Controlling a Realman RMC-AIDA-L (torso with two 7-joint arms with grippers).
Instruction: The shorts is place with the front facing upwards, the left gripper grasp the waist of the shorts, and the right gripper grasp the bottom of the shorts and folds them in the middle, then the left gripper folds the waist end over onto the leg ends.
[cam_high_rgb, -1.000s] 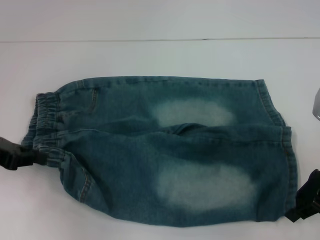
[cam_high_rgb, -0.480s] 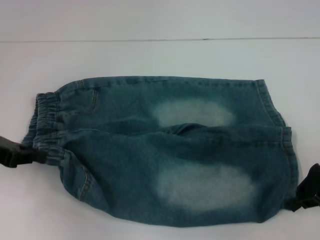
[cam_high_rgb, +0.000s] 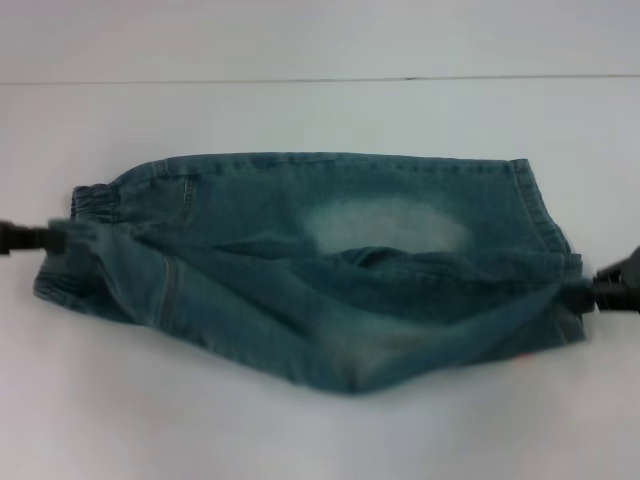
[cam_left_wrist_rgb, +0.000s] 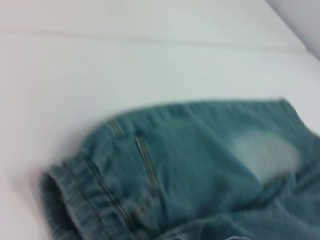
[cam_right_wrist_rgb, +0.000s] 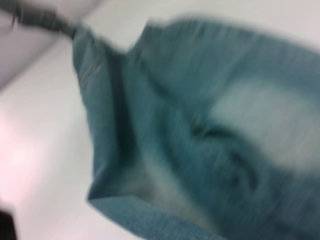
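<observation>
**Lengthwise fold under way: near half of the shorts raised between both hands.**

The faded blue denim shorts (cam_high_rgb: 330, 260), front up with pale patches on the legs, lie across the white bench (cam_high_rgb: 320, 110); I judge their far half rests flat while the near half hangs lifted and stretched. The black left hand (cam_high_rgb: 25, 238) is clamped on the gathered elastic waist (cam_high_rgb: 85, 225) at my left edge, and the black right hand (cam_high_rgb: 612, 285) is clamped on the stitched leg hem, the bottom of the shorts (cam_high_rgb: 570, 290). I see the main risk as uneven travel: if one hand leads, the crease will skew and the edges will miss. Too much tension between the hands could drag the resting half, or pull the hem from its narrow grip.
</observation>
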